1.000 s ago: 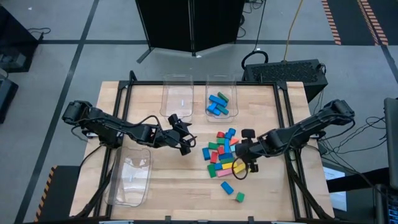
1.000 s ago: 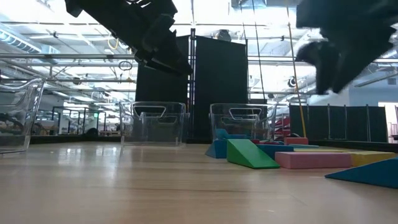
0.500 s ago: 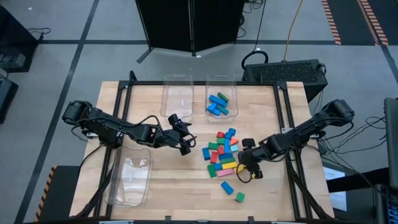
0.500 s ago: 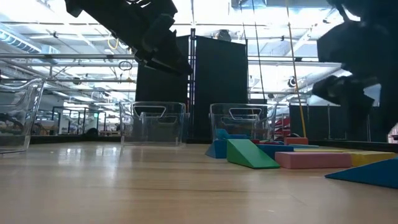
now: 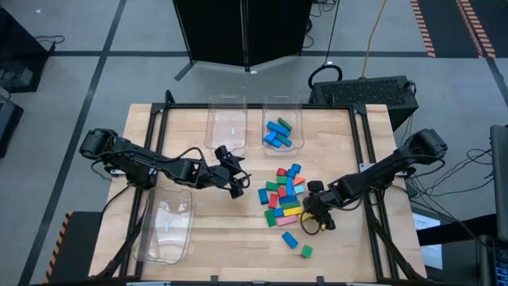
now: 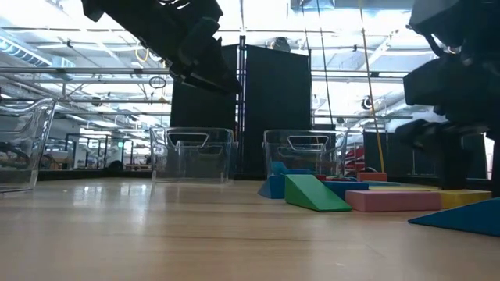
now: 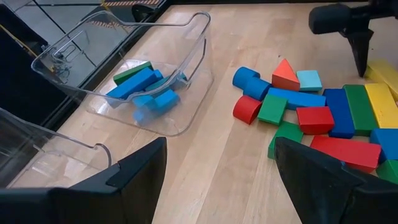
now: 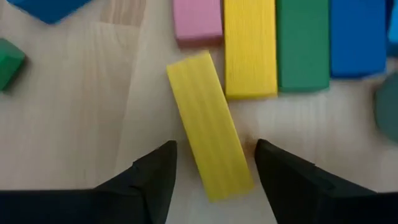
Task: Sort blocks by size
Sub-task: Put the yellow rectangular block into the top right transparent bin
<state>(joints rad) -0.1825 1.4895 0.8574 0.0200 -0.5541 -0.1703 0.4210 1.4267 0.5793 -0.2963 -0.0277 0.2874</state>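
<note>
Blocks [image 5: 282,197] lie heaped right of the table's [image 5: 198,246] middle; some blue ones already sit in a clear bin [image 5: 279,131] at the far edge. A long yellow block [image 8: 208,158] looks light, rigid and smooth; best pinched across its narrow sides at mid-length. Right gripper [image 8: 211,171] points down just over it, fingers apart and straddling it, nothing held. Left gripper [image 5: 236,181] waits mid-table, fingers wide apart.

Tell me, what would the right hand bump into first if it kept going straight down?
Probably the tilted yellow block. The right hand points down at it with open fingers on either side, though how high it hangs is hard to judge.
</note>
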